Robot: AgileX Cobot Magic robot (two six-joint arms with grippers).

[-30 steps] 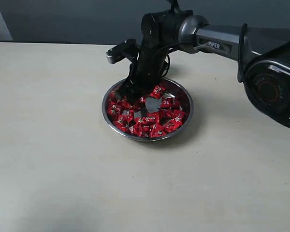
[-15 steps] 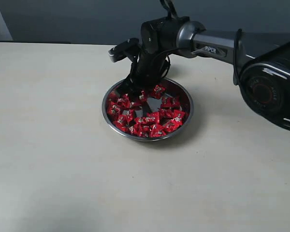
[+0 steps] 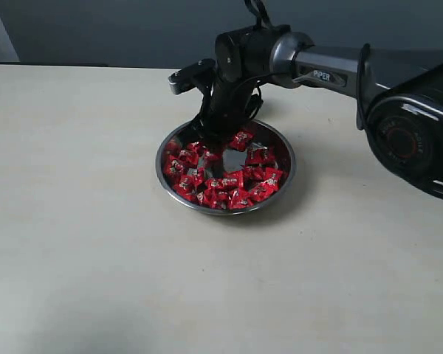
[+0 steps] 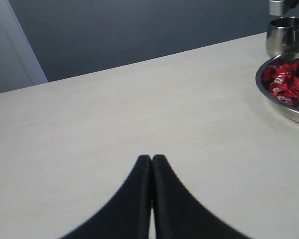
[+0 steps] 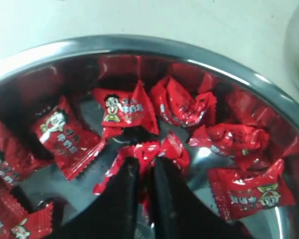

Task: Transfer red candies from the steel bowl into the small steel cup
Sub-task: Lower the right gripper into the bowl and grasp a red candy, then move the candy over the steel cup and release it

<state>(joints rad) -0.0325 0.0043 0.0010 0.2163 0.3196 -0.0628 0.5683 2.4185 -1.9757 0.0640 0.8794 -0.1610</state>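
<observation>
A pale, cream-coloured bench [image 3: 96, 243] is stretching across the whole scene, its matte top running back towards a dark wall [image 3: 133, 29]. A wide steel bowl [image 3: 159, 166] is sitting directly on it around the middle, throwing a soft shadow onto the surface. A small steel cup [image 4: 284, 36] is standing upright on the bench just beside the bowl's rim; whether they are touching cannot be told.

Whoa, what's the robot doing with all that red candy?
The right gripper is down in the steel bowl, pinching one red candy. The small steel cup stands close beside the bowl; its inside is hidden from here. The left gripper is shut on nothing, over the table.
</observation>
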